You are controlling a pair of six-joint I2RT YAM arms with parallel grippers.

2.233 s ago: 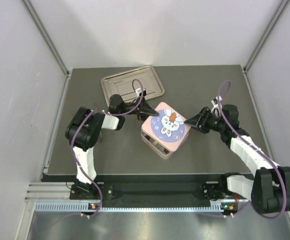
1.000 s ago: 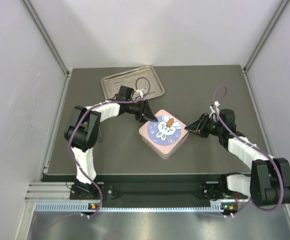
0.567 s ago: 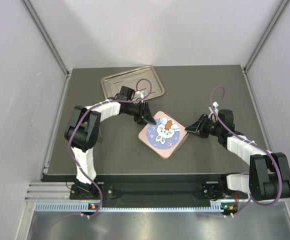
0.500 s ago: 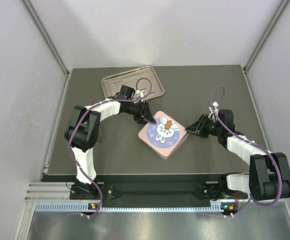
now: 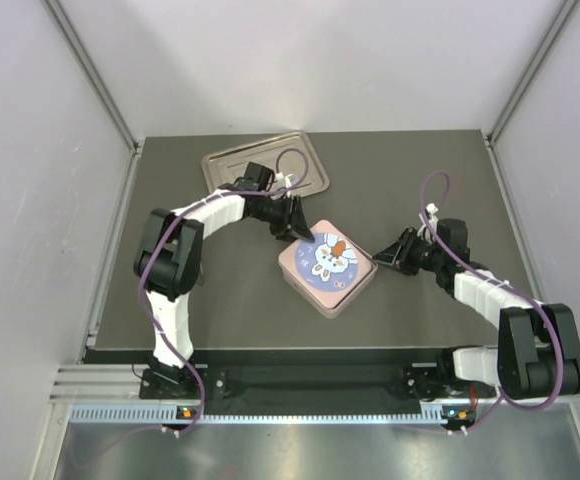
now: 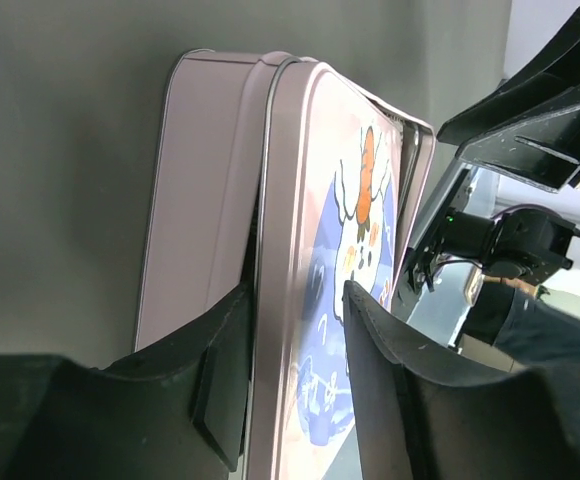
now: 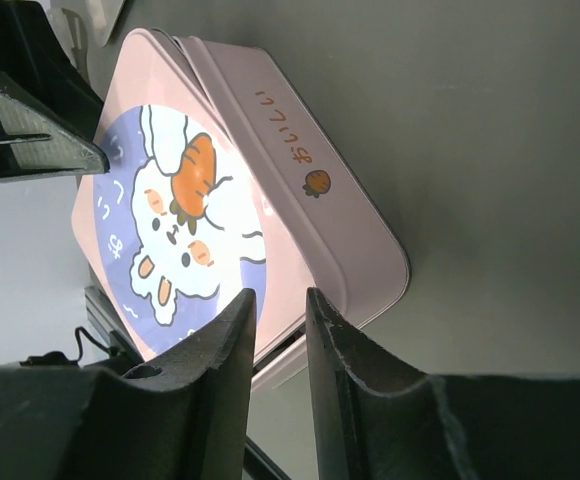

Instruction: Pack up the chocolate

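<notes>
No chocolate shows in any view; it is hidden or out of view. The pink box's lid (image 5: 327, 262), printed with a rabbit and a carrot, lies slightly skewed on the pink base (image 5: 306, 291), with a dark gap under its rim. My left gripper (image 5: 299, 229) is at the lid's far left corner. In the left wrist view its jaws (image 6: 295, 290) straddle the lid's rim (image 6: 280, 180), one finger under it and one on top. My right gripper (image 5: 378, 256) is at the lid's right corner. In the right wrist view it (image 7: 282, 295) is pinched on the lid's edge (image 7: 185, 215).
A silver metal tray (image 5: 263, 166) lies at the back left, just behind my left arm, and looks bare. The grey walls of the enclosure stand on three sides of the dark table (image 5: 420, 180).
The lid was held raised above the base by both grippers; it has come down onto the base. Both grippers came down with it and stay at its corners.
</notes>
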